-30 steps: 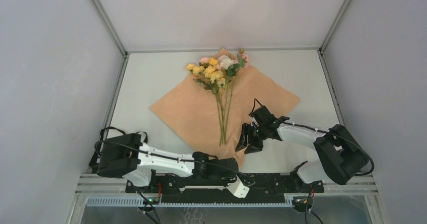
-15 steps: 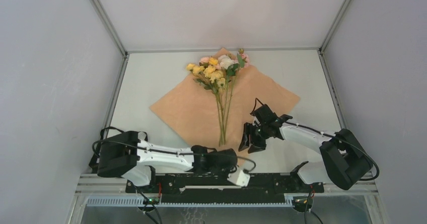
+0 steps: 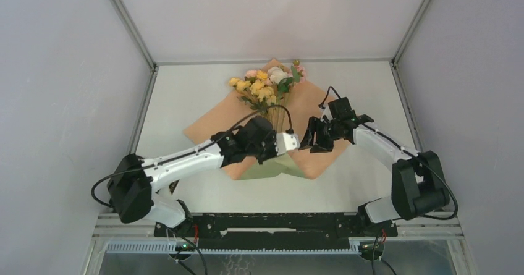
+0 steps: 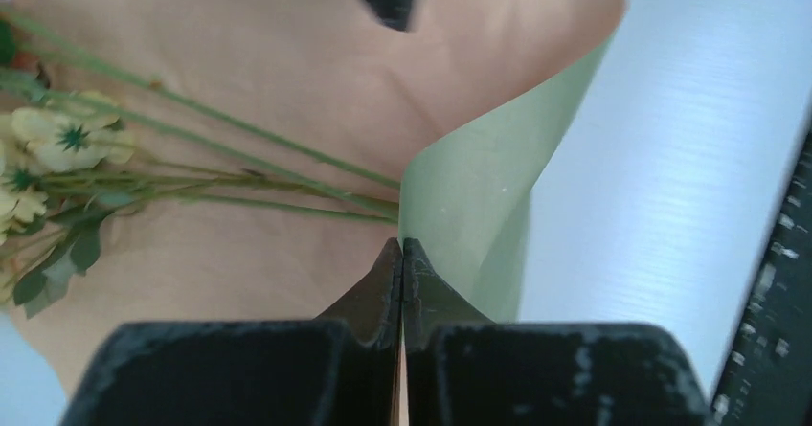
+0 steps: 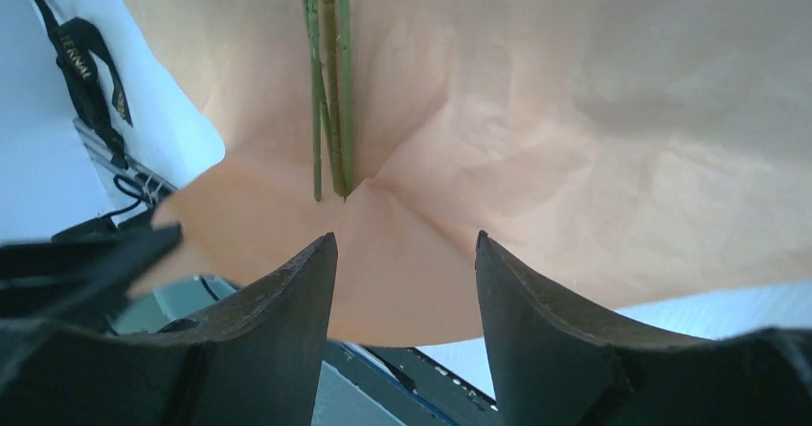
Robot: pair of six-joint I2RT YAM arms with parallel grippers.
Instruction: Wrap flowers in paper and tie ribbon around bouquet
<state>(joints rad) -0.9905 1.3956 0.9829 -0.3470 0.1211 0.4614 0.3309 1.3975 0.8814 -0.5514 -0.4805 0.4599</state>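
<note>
- A square paper [image 3: 337,111] lies peach side up on a white worktop [image 3: 179,96], turned like a diamond, inside a pale-walled enclosure.
- The flowers [image 3: 266,84] rest along its middle. The blooms are at the far corner and the stems [image 5: 326,81] point toward the arms, so the sheet can fold around them.
- The left end effector [image 4: 402,249] is pinched tight on the near corner of the paper and holds it up over the stem ends. The sheet curls there and shows its olive underside (the only green patch of paper in the overhead view).
- That hold looks meant to bring the near corner over the stem ends, closing the foot of the cone.
- The right end effector [image 5: 404,239] hangs with its jaws apart and nothing between them. It is close over the paper beside the stem ends, just right of the left one.
- My guess is that it is placed there to press or take the fold once it is laid down.
- The ribbon [image 5: 91,62] lies loose on the worktop just off the paper's edge, and shows best in the right wrist view. Nothing touches it, since tying comes last.
- Wrapping seems to be at its first fold. The left side corner lies flat, and the right one is partly hidden behind the arm.
</note>
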